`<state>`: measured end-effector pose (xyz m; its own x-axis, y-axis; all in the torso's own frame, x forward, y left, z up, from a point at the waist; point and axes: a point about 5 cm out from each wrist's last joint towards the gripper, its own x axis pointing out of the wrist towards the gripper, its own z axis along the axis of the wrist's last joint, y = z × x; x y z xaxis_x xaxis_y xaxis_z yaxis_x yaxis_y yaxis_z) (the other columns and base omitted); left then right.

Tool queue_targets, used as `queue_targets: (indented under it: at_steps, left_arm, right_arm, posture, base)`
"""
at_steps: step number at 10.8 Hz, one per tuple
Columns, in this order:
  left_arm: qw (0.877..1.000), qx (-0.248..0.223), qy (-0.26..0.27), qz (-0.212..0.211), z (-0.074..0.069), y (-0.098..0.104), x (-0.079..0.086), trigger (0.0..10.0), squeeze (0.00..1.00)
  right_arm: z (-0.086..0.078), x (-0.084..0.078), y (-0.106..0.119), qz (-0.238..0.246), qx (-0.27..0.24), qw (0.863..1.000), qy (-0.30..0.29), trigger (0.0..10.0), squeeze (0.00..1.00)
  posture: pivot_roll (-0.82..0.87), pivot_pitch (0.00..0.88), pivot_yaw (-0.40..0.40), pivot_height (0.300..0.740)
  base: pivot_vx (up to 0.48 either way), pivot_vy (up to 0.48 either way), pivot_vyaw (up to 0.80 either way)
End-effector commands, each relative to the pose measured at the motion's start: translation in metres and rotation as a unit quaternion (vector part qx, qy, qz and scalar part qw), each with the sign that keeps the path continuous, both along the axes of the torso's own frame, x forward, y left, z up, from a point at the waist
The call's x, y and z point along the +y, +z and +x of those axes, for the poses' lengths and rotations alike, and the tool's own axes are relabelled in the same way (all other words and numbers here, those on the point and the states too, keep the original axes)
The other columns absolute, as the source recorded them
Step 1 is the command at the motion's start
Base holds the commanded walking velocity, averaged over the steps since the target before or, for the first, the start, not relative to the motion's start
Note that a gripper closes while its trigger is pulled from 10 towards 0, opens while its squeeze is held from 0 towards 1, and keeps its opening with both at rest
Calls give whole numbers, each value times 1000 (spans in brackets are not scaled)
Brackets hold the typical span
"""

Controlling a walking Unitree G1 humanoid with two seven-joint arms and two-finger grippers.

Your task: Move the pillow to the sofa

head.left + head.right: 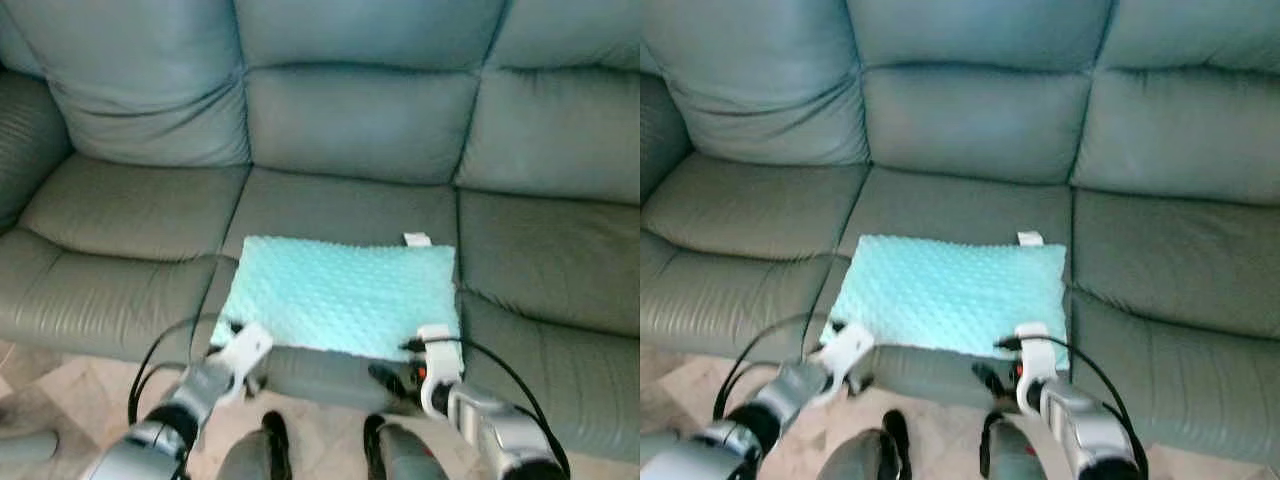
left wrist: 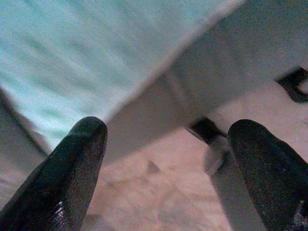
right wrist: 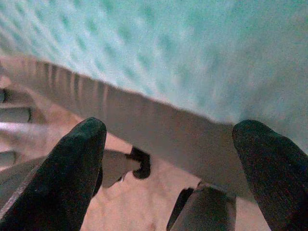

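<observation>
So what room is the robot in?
Probably a living room in a home. There is a big grey-green leather sofa, a bumpy mint pillow lying on its middle seat, and a tiled floor in front.

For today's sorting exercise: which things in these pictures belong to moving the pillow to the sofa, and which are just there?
Part of the job:
pillow
sofa
left gripper, open
right gripper, open

Just there:
floor

Spread end effector (image 2: 166,168) below pillow (image 2: 91,57) edge
</observation>
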<state>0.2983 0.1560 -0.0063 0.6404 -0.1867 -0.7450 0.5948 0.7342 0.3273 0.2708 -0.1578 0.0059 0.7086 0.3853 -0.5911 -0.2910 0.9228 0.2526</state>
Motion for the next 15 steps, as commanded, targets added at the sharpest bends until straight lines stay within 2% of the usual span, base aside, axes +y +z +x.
queue_targets:
  at_steps: [1,2,4,8,11,12,13,14,15]
  left_arm:
    - [1000,16,11,7,-9,-9,4,10000,0]
    - [1000,-1,9,8,-4,-5,-4,10000,0]
    - [1000,-6,20,-2,-2,-4,-13,10000,0]
    - [1000,-3,25,10,-4,-7,-16,10000,0]
    - [995,-85,53,20,16,13,-21,10000,0]
    - [994,-97,57,15,20,18,-24,10000,0]
    - [993,-97,63,7,22,19,-26,10000,0]
    - [995,-65,67,-27,20,18,-29,10000,0]
    - [996,-54,65,-42,21,19,-30,10000,0]
  right_arm:
    - [-9,-3,-12,-2,18,1000,-19,10000,0]
    - [-10,-4,-16,-1,10,999,-36,10000,0]
    - [-9,-6,-19,-5,-4,999,-52,10000,0]
    - [0,-9,-14,-10,-43,996,-80,10000,0]
    - [5,-11,-10,-17,-72,993,-90,10000,0]
    - [4,-10,-10,-18,-74,993,-88,10000,0]
    - [3,-9,-11,-14,-74,993,-87,10000,0]
    - [4,0,-5,21,-77,994,-70,10000,0]
    - [5,7,2,36,-88,994,-52,10000,0]
  posture:
    - [-158,361,95,740]
    - [-164,366,100,740]
    - [-166,369,106,740]
    - [-174,374,109,740]
    - [-183,373,110,740]
    - [-185,373,109,740]
    - [-186,372,109,740]
    - [-184,374,109,740]
    - [-182,375,108,740]
  base:
    - [0,0,0]
    - [0,0,0]
    - [0,0,0]
    - [0,0,0]
    - [0,0,0]
    - [0,0,0]
    - [0,0,0]
    - [0,0,0]
    - [0,0,0]
